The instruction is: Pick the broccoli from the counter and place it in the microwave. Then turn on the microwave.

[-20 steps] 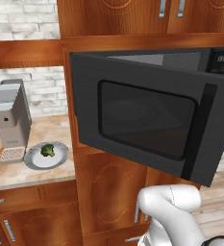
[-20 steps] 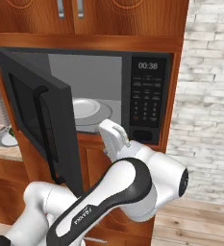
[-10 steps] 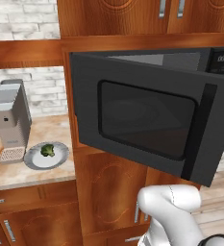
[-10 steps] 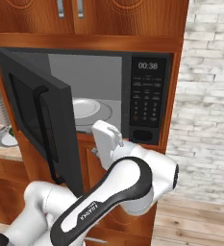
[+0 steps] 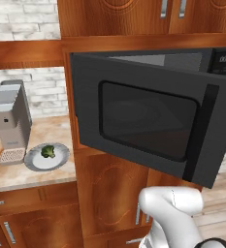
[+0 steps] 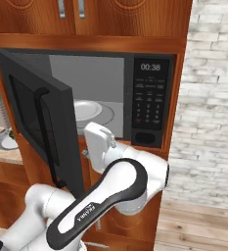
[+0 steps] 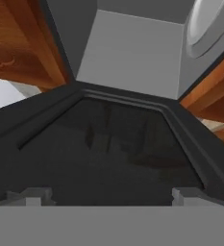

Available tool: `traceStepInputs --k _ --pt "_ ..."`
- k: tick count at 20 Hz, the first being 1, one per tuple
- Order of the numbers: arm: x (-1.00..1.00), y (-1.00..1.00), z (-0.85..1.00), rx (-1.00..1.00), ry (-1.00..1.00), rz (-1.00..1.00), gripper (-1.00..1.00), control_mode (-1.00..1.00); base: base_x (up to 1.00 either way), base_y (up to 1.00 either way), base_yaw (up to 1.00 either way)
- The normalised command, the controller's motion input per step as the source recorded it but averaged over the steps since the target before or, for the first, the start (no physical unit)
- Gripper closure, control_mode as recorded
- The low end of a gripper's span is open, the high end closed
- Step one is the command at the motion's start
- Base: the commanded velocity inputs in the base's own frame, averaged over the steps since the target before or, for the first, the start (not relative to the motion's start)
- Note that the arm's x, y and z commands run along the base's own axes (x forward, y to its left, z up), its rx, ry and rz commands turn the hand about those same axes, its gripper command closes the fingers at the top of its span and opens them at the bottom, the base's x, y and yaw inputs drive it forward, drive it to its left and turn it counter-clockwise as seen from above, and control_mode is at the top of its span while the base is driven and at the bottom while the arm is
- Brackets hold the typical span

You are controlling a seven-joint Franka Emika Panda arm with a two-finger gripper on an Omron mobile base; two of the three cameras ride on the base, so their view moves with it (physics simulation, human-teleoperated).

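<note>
In the left base view, the broccoli (image 5: pixel 48 151) is seen as a small dark-green bumpy floret, much smaller than the round grey plate (image 5: pixel 38 162) on which it lies. The plate is set on the beige mottled counter (image 5: pixel 17 177), just beside the grey coffee machine (image 5: pixel 9 121). The microwave (image 5: pixel 148 116) is seen with its dark window door swung wide open toward the camera. Nothing in this view but the arm is found changed from the earlier picture.

In the right base view, the microwave's grey interior and its pale round turntable (image 6: pixel 89 111) are seen behind the open door, with the button panel (image 6: pixel 149 98) at the right. The white hand of the arm is held low before the opening, close beside the door; compared with half a second ago it is shifted further left, toward the door.

In the hand view, the gripper (image 7: pixel 105 194) is seen with its two finger tips (image 7: pixel 29 196) spread wide apart, nothing held between them. The inner face of the dark door is seen ahead.
</note>
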Motion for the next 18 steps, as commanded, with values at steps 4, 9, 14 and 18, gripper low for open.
traceStepInputs --k 4,9,14,18 --pt "-0.42 0.2 0.0 0.0 0.0 0.11 -1.0 -1.0 0.0 0.0 0.0" --pt "-0.55 0.2 0.0 0.0 -0.01 0.12 -1.0 -1.0 0.0 0.0 0.0" --pt "-0.35 0.23 0.0 0.01 0.0 0.12 -1.0 -1.0 0.0 0.0 0.0" --pt "-0.11 0.25 0.0 0.05 0.0 0.14 -1.0 -1.0 0.0 0.0 0.0"
